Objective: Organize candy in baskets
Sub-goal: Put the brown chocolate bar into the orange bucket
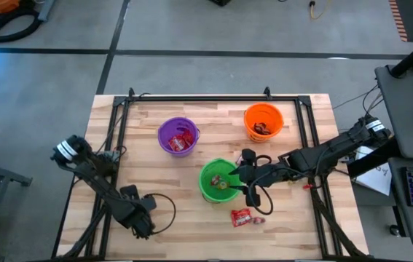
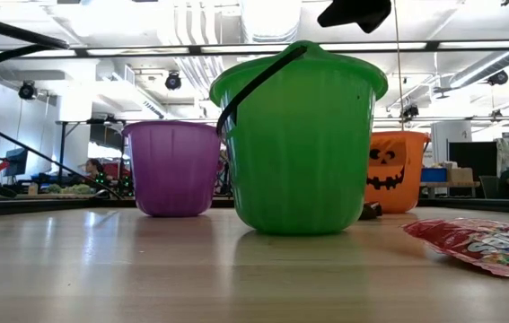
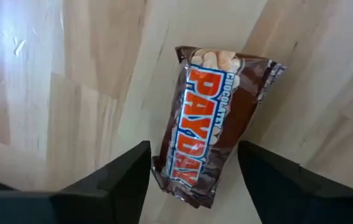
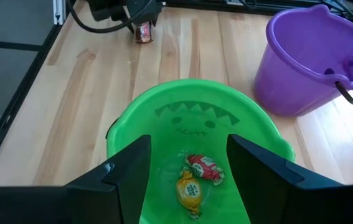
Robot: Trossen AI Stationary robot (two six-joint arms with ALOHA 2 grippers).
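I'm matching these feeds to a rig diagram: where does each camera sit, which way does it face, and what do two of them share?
High view: overhead, looking down on the table; both arms show.
Low view: table height, facing the green basket; no arm clearly identifiable.
Left wrist view: over the brown candy bar, left gripper open.
Right wrist view: above the green basket, right gripper open.
Shared: right wrist and low views both show the purple basket.

The brown candy bar (image 3: 216, 124) lying on the wooden table (image 3: 70, 93) reads "PAYDAY", with "CHOCOLATY" above it.
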